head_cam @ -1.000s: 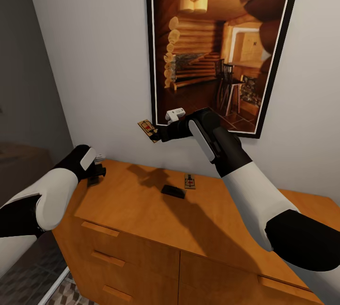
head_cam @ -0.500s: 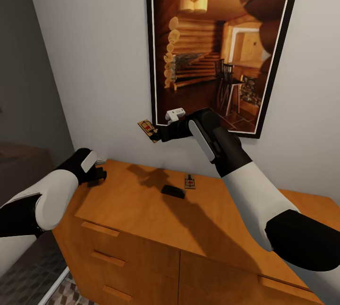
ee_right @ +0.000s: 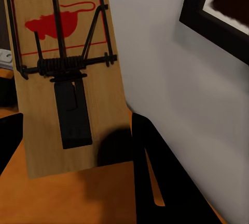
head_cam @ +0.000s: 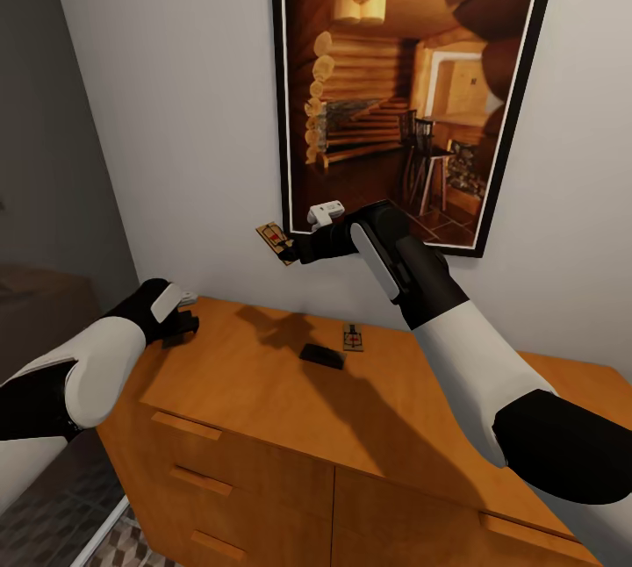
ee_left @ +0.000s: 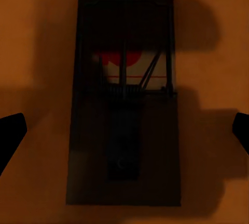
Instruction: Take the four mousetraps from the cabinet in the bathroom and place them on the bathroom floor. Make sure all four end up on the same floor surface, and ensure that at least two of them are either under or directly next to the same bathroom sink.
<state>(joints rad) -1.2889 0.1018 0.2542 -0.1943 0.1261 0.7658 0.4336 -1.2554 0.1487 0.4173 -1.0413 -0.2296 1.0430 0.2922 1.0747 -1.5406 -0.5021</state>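
Note:
My right gripper (head_cam: 285, 249) is shut on a tan mousetrap (head_cam: 274, 240) and holds it in the air in front of the white wall, above the orange-brown cabinet (head_cam: 263, 409). In the right wrist view that mousetrap (ee_right: 62, 73) stands upright between the dark fingers (ee_right: 150, 167). My left gripper (head_cam: 180, 327) hovers open at the cabinet top's left corner. Directly below it lies a shadowed mousetrap (ee_left: 124, 94) between the fingertips (ee_left: 10, 135). Another mousetrap (head_cam: 353, 340) lies on the cabinet top near the wall, and beside it is a dark flat piece (head_cam: 322, 355) in shadow.
A large framed picture of a log cabin (head_cam: 404, 84) hangs on the wall behind the right arm. The cabinet front has drawers with slim handles (head_cam: 186, 427). A strip of cube-patterned floor (head_cam: 127, 545) shows by the cabinet's left end, beside a grey wall (head_cam: 44, 154).
My left gripper has sunk slightly toward the cabinet top's left corner. The right arm and its mousetrap have not moved.

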